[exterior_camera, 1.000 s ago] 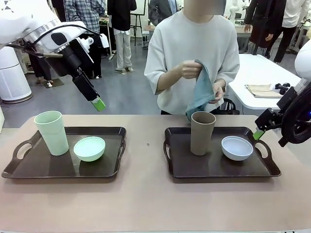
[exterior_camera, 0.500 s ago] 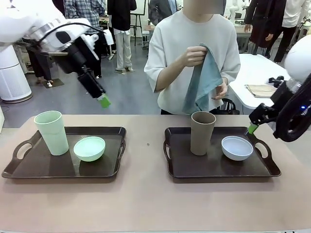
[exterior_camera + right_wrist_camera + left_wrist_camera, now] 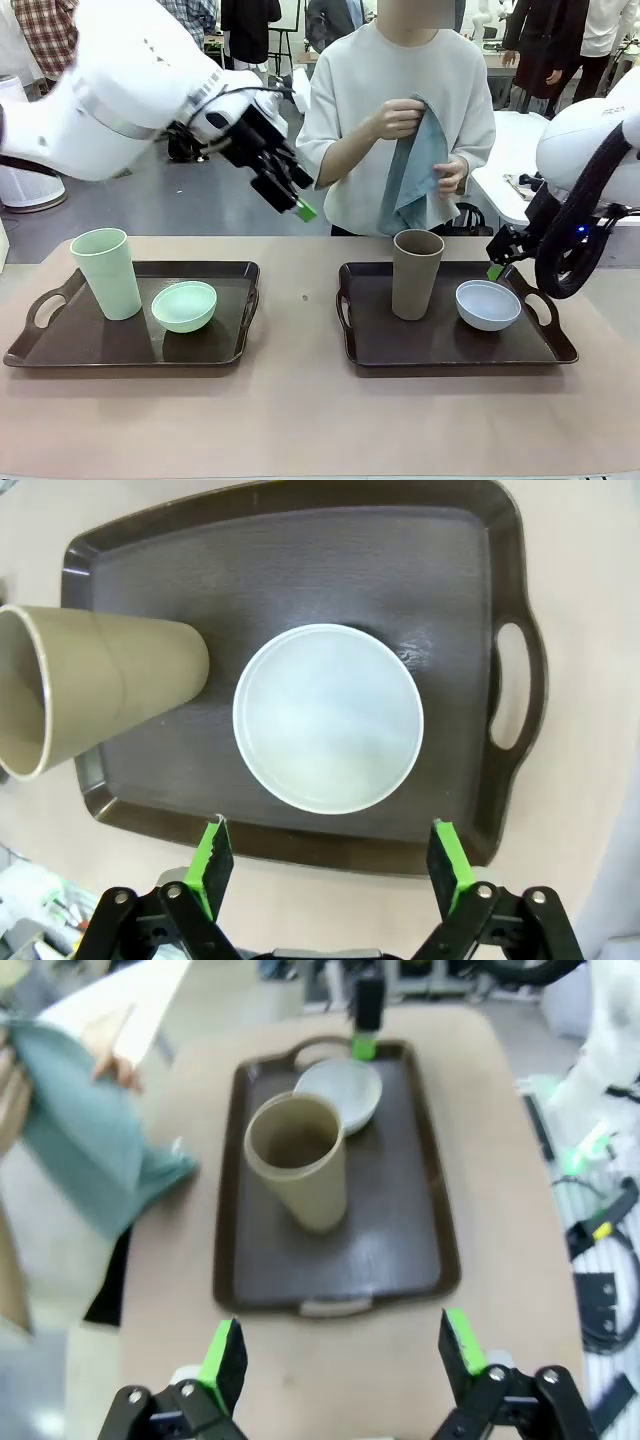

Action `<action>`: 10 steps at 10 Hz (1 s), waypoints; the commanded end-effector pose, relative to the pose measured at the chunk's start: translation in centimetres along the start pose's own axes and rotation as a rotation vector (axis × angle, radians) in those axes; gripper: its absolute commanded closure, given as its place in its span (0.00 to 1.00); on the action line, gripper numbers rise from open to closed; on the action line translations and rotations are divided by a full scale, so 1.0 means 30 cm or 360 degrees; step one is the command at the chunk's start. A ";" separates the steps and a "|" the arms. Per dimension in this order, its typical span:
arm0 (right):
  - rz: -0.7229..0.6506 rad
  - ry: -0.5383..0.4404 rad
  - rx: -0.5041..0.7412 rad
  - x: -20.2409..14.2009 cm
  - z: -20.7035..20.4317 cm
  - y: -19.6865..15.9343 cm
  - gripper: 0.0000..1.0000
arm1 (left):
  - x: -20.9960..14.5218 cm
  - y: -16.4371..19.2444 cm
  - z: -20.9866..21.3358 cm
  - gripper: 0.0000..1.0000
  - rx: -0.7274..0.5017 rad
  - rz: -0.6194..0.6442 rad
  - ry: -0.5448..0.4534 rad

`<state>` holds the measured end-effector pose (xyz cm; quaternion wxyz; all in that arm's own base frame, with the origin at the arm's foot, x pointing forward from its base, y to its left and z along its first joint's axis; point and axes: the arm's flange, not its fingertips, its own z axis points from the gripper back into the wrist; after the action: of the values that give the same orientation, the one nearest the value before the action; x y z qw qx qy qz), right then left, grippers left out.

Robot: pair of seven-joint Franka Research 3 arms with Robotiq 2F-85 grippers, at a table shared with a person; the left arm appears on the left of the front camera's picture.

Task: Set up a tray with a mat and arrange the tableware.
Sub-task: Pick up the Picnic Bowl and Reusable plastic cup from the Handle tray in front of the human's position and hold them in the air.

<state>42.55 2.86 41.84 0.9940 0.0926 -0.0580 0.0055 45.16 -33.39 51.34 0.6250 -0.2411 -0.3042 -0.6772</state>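
Observation:
Two dark brown trays lie on the table. On the left tray (image 3: 60, 345) stand a mint green cup (image 3: 105, 272) and a mint bowl (image 3: 184, 305). The right tray (image 3: 455, 362) carries a tan cup (image 3: 416, 273) and a white bowl (image 3: 488, 304). A person across the table holds up a teal mat (image 3: 410, 170) in both hands. My left gripper (image 3: 300, 208) hangs open in the air between the trays, looking at the tan cup (image 3: 297, 1160). My right gripper (image 3: 328, 865) is open above the white bowl (image 3: 328, 718), beside the tan cup (image 3: 100, 690).
Bare tabletop (image 3: 300, 400) lies between the trays and along the front edge. The person's torso stands close behind the right tray. A white side table (image 3: 530, 150) with small items is at the far right.
My left arm has swung right, from above the left tray to the gap between the trays. My right gripper has drifted left toward the right tray. The person has lifted and let the mat hang.

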 end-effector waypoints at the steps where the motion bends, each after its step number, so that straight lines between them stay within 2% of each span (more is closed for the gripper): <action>1: -0.0016 0.0000 0.0024 0.038 -0.009 0.016 0.00 | -0.041 0.078 -0.095 0.00 -0.0245 -0.0053 -0.0167; 3: 0.0021 -0.0015 0.0167 0.032 -0.004 0.016 0.00 | -0.039 0.096 -0.094 0.00 -0.0234 -0.0037 -0.0163; 4: -0.0001 0.0016 0.0009 0.025 -0.016 0.005 0.00 | -0.032 0.054 -0.134 0.00 -0.0185 -0.0039 -0.0157; 9: 0.0008 0.0010 0.0035 0.030 -0.011 0.009 0.00 | -0.021 0.072 -0.143 0.00 -0.0212 -0.0045 -0.0176; 10: -0.0022 0.0077 0.0035 0.047 -0.055 -0.010 0.00 | -0.052 0.057 -0.191 0.00 -0.0131 -0.0109 -0.0085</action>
<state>43.52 3.09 41.31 0.9933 0.1039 -0.0499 0.0078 47.57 -36.26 47.80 0.5813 -0.3055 -0.2969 -0.6932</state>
